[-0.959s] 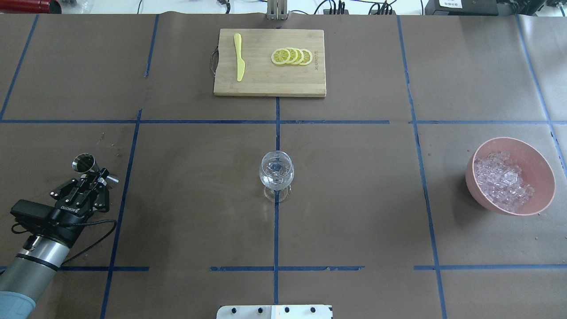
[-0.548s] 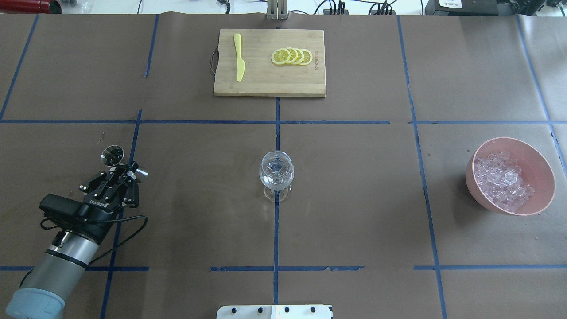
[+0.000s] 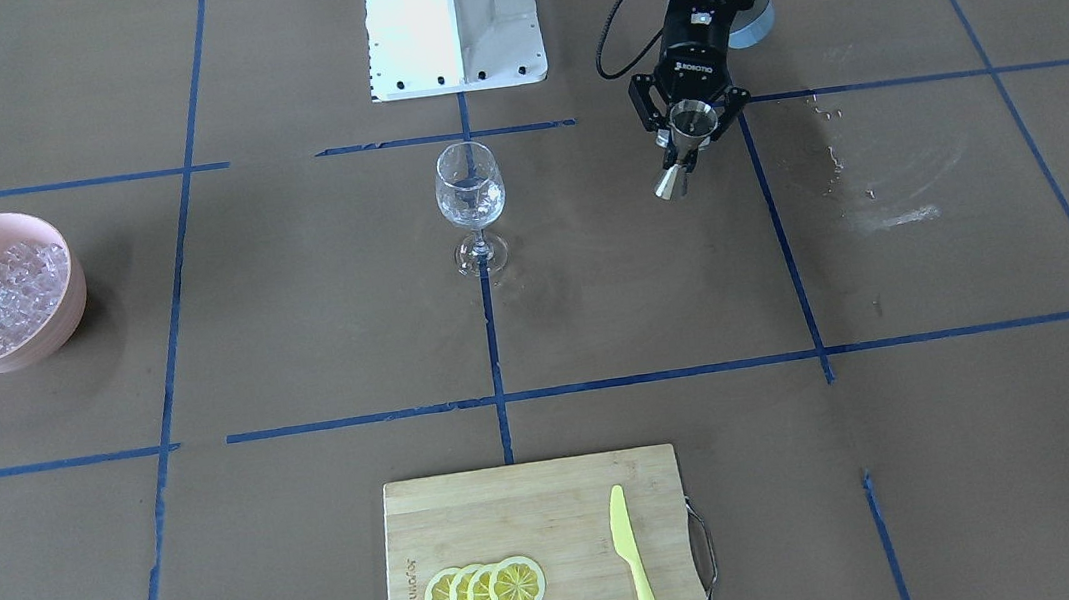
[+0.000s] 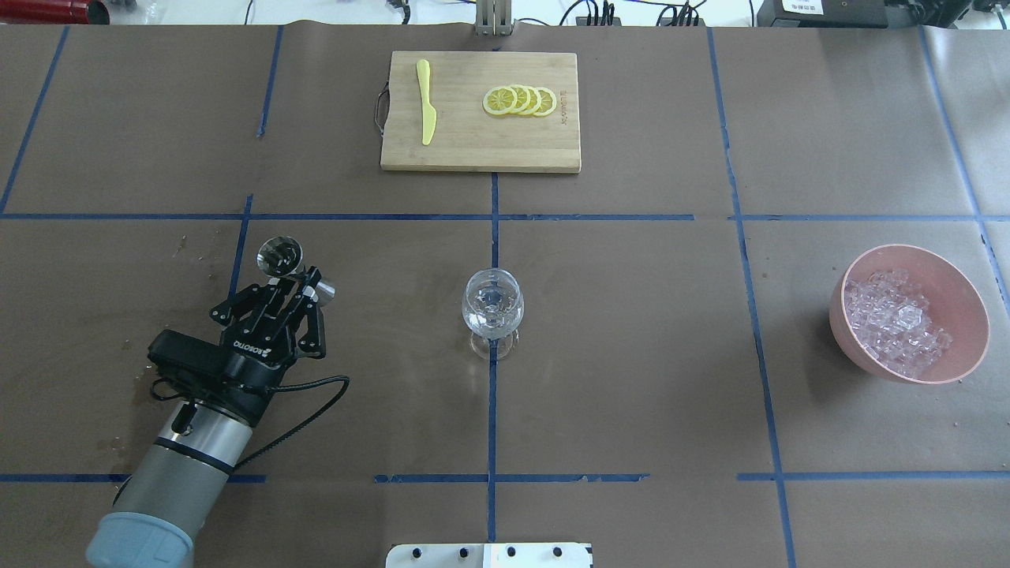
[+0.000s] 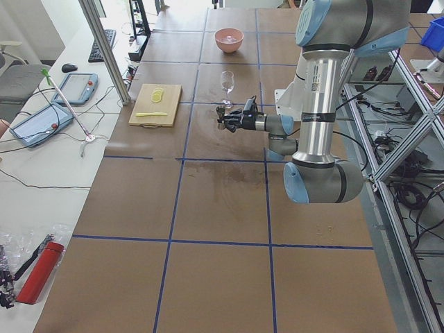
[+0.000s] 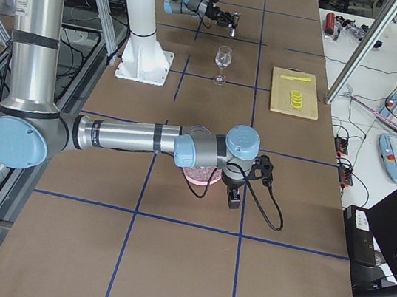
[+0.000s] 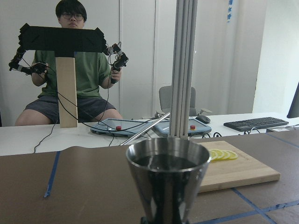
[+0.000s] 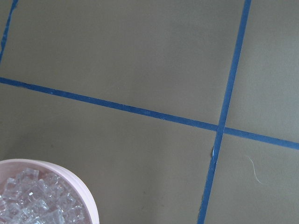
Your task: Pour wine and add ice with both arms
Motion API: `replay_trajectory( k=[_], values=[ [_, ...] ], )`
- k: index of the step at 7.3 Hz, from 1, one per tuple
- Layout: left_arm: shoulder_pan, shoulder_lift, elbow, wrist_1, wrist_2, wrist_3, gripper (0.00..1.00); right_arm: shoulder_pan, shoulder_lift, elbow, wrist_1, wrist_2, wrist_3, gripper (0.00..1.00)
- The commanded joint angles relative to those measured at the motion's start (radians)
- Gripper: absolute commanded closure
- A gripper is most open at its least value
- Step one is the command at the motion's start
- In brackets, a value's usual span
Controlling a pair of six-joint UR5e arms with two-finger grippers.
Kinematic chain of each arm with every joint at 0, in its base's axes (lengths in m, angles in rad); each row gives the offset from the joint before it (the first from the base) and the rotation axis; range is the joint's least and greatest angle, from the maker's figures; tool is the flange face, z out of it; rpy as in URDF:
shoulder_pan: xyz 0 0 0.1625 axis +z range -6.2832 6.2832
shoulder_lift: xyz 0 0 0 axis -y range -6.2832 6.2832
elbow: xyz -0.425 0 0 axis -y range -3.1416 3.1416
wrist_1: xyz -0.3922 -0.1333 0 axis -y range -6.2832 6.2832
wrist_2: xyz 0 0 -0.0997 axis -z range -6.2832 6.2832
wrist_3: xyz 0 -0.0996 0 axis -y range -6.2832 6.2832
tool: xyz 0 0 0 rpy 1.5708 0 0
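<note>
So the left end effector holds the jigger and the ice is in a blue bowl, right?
No, the bowl is pink, as the overhead view shows. The left end effector does hold the jigger, and the ice is in that bowl.

the table (image 4: 631, 315) is dull brown, crossed by a grid of blue tape lines (image 4: 491, 426). the bowl (image 4: 966, 315) is pink, the ice (image 4: 895, 319) clear and glassy. the wine glass (image 4: 492, 304) is colourless too. the jigger (image 4: 280, 256) is shiny silver, dark inside. the left gripper (image 4: 292, 284) is black, the left arm (image 4: 193, 450) silver-grey with a pale blue cap. the cutting board (image 4: 481, 134) is pale bamboo, the knife (image 4: 426, 102) yellow-green, and the lemon slices (image 4: 521, 101) are yellow with pale rings.
</note>
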Motion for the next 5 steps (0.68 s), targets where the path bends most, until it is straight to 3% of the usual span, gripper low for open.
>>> replay_trajectory(
  k=[1,5],
  values=[
    [0.007,-0.061,-0.014,0.029,0.000,0.075,1.00,0.000,0.001,-0.003,0.000,0.000,-0.001,0.00],
    [0.010,-0.141,-0.083,0.349,-0.075,0.076,1.00,0.000,0.003,-0.003,0.000,0.000,0.000,0.00]
  ],
)
